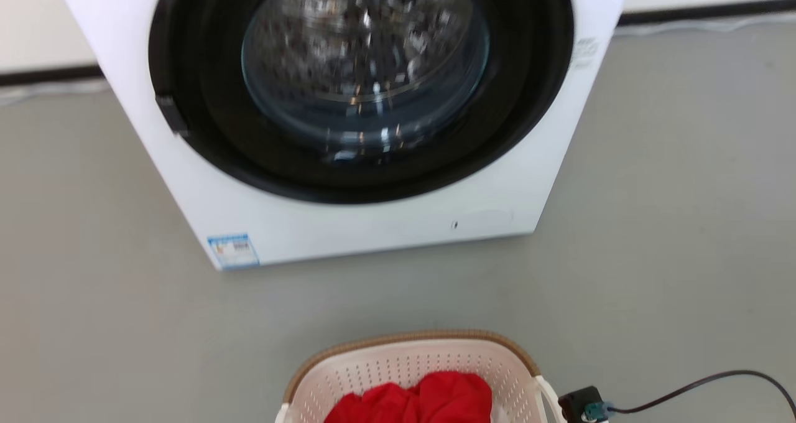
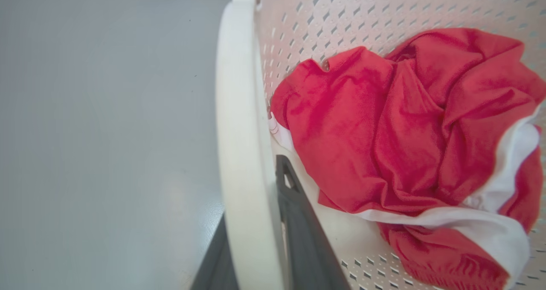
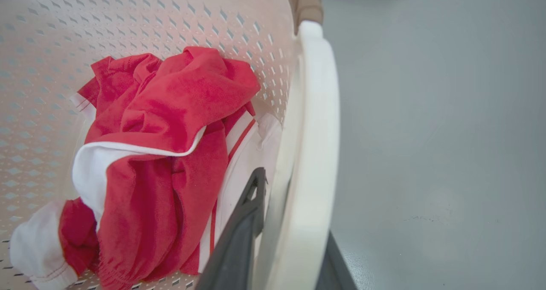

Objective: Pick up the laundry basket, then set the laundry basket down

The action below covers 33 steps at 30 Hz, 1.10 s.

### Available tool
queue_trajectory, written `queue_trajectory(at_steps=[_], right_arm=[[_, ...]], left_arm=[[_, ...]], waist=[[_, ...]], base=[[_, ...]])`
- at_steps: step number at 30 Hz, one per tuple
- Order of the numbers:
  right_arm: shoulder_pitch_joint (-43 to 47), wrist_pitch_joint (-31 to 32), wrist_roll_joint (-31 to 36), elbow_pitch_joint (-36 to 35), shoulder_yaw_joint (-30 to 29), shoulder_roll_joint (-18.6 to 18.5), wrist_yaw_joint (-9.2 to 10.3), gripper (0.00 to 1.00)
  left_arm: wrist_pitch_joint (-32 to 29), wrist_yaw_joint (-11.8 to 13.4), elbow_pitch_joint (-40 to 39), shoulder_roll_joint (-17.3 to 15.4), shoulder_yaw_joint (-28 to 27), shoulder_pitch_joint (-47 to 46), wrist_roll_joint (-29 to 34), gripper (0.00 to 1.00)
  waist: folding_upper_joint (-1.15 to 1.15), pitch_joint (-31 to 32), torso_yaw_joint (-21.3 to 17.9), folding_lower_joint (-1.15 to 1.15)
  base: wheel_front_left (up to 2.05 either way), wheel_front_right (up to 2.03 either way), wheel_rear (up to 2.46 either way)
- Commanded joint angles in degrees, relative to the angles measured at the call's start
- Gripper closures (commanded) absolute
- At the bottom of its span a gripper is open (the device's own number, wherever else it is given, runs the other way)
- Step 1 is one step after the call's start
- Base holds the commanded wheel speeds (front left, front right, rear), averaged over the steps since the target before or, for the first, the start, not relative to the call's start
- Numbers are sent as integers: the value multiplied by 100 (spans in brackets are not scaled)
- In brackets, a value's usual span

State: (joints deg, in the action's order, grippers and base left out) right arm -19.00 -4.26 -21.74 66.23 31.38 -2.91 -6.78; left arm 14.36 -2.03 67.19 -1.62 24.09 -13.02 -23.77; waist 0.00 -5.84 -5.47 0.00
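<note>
The basket [image 1: 398, 364] is showing at the bottom middle of the head view, in front of the washer [image 1: 360, 130] and apart from it. Whether it is touching the floor [image 1: 684, 224] cannot be told. A crumpled red and white cloth [image 2: 384, 132] is lying inside it. The left gripper [image 2: 256, 221] is clamping the basket's left handle [image 2: 239, 111], one finger inside the wall and one outside. The right gripper [image 3: 294, 213] is gripping the right handle [image 3: 311, 132] the same way. The washer's round door is facing the basket.
</note>
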Motion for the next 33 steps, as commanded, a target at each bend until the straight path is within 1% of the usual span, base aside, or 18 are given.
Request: queue_trajectory(at_steps=[1,8,17,25,33], right_arm=[[26,4,-7,-70,177,3,-70,100],[124,46,-205,-80,302,3,-70,100],[39,-70,-287,78,339,3,-70,100],[-64,-123,-330,161,344,3,-70,100],[-126,-101,-397,78,432,3,-70,100]], left_arm=[[63,-4,-95,-126,-44,17,-24,100],[63,97,-160,-126,251,173,-333,100],[63,201,-295,-126,439,111,-625,100],[63,244,-309,-126,560,87,-757,100],[63,294,-302,-126,585,85,-798,100]], waist=[[0,413,-166,0],[0,576,-156,0],[0,597,9,0],[0,603,115,0],[0,559,95,0]], base=[[0,0,0],[0,0,0],[0,0,0],[0,0,0],[0,0,0]])
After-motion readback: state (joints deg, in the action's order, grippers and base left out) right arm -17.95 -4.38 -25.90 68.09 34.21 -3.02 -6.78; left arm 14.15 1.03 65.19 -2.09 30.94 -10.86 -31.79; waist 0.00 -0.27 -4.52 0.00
